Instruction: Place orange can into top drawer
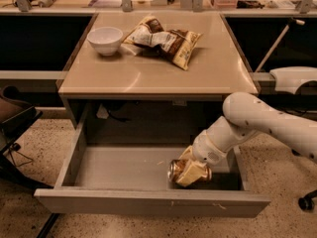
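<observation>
The top drawer [148,202] stands pulled out under the table, its grey floor bare. My gripper [190,170] is inside the drawer's right part, low over the floor, shut on the orange can [176,171]. The can lies on its side in the fingers, its silver end facing left. My white arm [257,123] reaches in from the right, over the drawer's right wall.
On the beige table [148,73] stand a white bowl [105,38] and yellow-brown snack bags [166,39]. A dark chair [15,123] is at the left. A white base part [294,78] is at the right. A cluttered counter runs along the back.
</observation>
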